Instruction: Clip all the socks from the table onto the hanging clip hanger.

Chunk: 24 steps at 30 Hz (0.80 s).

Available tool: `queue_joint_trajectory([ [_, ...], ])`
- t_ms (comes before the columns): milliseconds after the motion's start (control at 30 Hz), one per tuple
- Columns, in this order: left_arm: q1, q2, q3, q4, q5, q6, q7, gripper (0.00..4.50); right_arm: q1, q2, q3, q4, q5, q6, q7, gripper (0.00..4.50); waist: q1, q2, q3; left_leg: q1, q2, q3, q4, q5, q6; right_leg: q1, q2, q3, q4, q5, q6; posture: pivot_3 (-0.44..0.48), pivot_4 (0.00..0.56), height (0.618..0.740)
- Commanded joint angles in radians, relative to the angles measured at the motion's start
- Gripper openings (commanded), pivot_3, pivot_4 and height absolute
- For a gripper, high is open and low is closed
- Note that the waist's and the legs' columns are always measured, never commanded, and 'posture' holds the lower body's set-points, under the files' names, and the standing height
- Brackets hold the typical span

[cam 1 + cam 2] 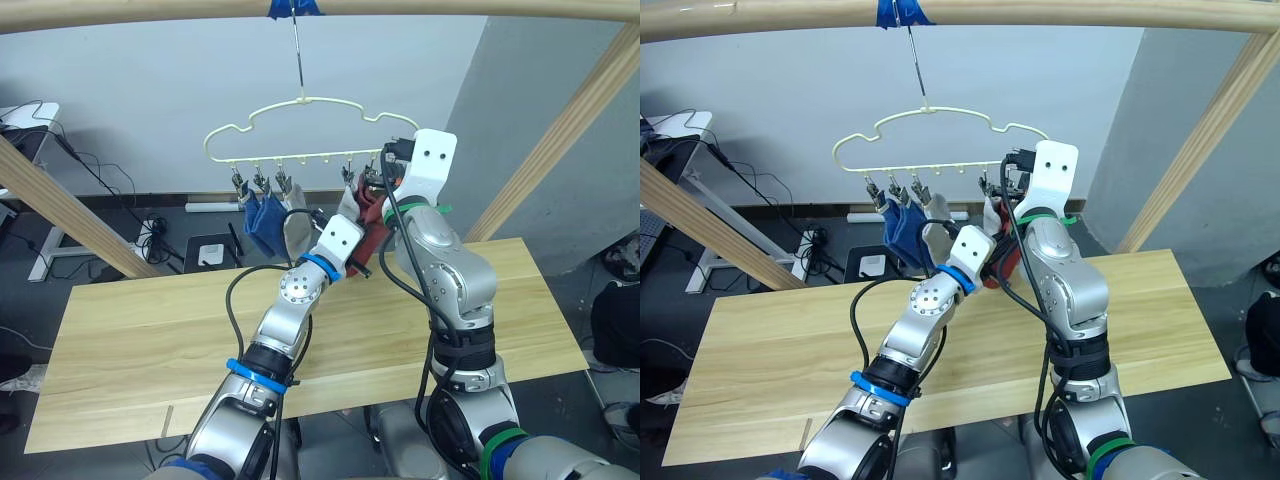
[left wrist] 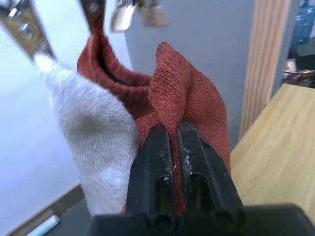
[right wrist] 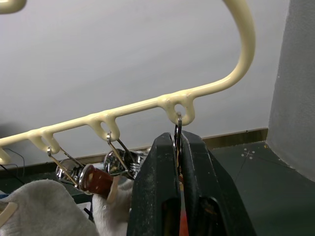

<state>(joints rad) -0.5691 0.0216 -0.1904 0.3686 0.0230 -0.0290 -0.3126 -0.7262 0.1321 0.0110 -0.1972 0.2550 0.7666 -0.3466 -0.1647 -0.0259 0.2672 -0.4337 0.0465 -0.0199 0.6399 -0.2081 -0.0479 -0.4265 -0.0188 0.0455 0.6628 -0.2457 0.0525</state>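
**Last red sock going up at the hanger's right end**

A rust-red sock (image 2: 189, 93) is sitting clamped in the left gripper (image 2: 178, 132), raised beside a clipped red sock and grey sock (image 2: 93, 137). The right gripper (image 3: 178, 147) is pinching the end clip (image 3: 177, 129) of the clip hanger (image 1: 310, 125). Blue socks (image 1: 262, 220) are hanging further left. The table (image 1: 130, 340) is lying below, grey walls and a wooden rail (image 1: 420, 8) framing the room.

Even indoor light, soft shadows; wrist close-ups fairly sharp.
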Motion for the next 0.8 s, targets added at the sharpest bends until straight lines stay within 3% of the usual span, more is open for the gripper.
queue_joint_trajectory([
  [33,-0.033,-0.021,0.005,-0.016,-0.002,-0.025,0.012,0.05,-0.008,0.040,0.003,-0.053,-0.007,-0.007,0.006,0.00,0.000,0.000,0.000,0.000,0.000,0.000,0.000,0.000,0.000,0.000,0.000,0.000,0.000,0.000,0.000,-0.277,0.242,0.740],
  [800,-0.057,-0.046,0.021,-0.030,0.007,-0.025,0.058,0.05,0.001,0.030,0.010,-0.048,-0.054,0.000,0.015,0.00,-0.003,0.000,0.000,0.000,0.000,0.000,0.000,0.000,0.000,0.000,0.000,0.000,0.000,0.000,0.000,-0.277,0.245,0.740],
])
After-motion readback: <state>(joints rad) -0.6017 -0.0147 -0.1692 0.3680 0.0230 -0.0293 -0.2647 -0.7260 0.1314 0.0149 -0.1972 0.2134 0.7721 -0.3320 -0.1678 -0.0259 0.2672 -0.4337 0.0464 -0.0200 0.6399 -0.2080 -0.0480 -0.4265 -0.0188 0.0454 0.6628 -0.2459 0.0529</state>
